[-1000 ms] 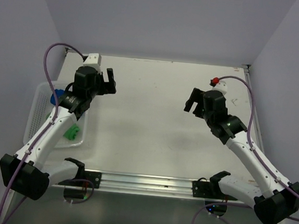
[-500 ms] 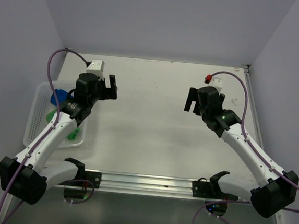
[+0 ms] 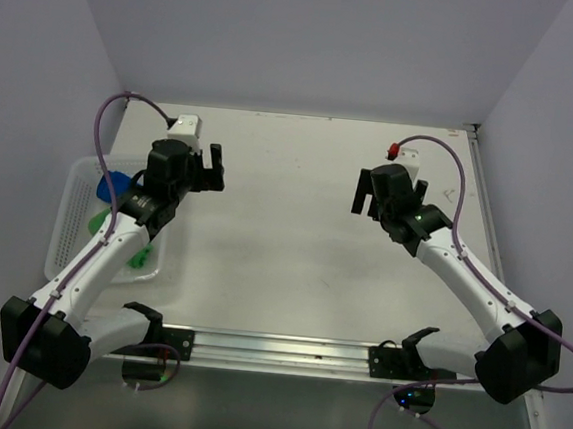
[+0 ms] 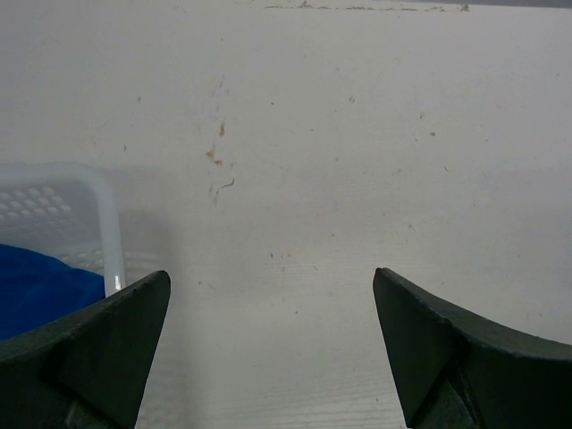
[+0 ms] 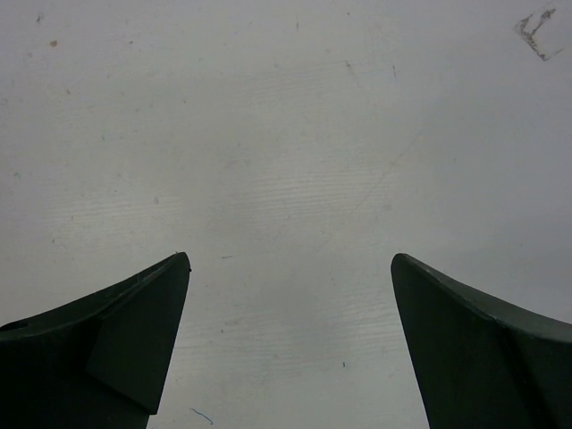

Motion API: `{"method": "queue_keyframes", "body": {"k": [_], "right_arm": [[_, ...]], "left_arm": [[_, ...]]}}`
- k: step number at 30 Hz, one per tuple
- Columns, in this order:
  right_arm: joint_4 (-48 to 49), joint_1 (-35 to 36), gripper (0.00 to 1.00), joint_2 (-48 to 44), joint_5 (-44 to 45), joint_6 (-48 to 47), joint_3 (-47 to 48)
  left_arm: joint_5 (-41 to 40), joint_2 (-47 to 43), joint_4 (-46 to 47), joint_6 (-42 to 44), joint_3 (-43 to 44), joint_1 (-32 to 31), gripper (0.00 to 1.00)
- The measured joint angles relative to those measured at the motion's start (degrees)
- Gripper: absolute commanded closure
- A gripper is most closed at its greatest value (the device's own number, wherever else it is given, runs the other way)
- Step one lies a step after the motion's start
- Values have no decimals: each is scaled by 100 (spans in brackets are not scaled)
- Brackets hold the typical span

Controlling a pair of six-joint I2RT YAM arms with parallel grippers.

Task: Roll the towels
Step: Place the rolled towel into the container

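The royal blue towel [image 3: 114, 184] and the bright green towel [image 3: 140, 255] lie in the white mesh basket [image 3: 70, 218] at the table's left edge, partly hidden by my left arm. The blue towel also shows in the left wrist view [image 4: 40, 290], inside the basket's corner [image 4: 103, 214]. My left gripper [image 3: 211, 163] is open and empty above bare table, right of the basket; it also shows in the left wrist view [image 4: 271, 277]. My right gripper [image 3: 365, 194] is open and empty over the table's right half; the right wrist view [image 5: 290, 259] shows only bare table between its fingers.
The white table [image 3: 286, 225] has walls at the back and both sides. A metal rail [image 3: 280, 349] with the arm bases runs along the near edge. Purple cables [image 3: 109, 124] loop off both arms.
The left arm has barely moved. The right gripper has turned and come down slightly. Both grippers stay open and empty.
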Motion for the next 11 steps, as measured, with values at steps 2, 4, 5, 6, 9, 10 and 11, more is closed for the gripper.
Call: {"method": "queue_keyframes", "body": {"k": [2, 4, 5, 6, 9, 10, 11], "right_arm": [[0, -22, 1, 79, 11, 4, 2], [-4, -39, 1, 153, 17, 7, 4], [-9, -57, 1, 188, 15, 9, 4], [-9, -61, 1, 197, 15, 7, 4], [-4, -63, 1, 201, 13, 9, 4], [0, -63, 1, 201, 9, 7, 4], [2, -63, 1, 201, 9, 7, 4]], "left_arm": [[-70, 0, -2, 22, 0, -2, 1], [-138, 0, 0, 28, 0, 0, 0], [-168, 0, 0, 31, 0, 0, 0], [-195, 0, 0, 33, 0, -2, 0], [-256, 20, 2, 39, 0, -2, 0], [-273, 42, 2, 39, 0, -2, 0], [-282, 63, 2, 39, 0, -2, 0]]}}
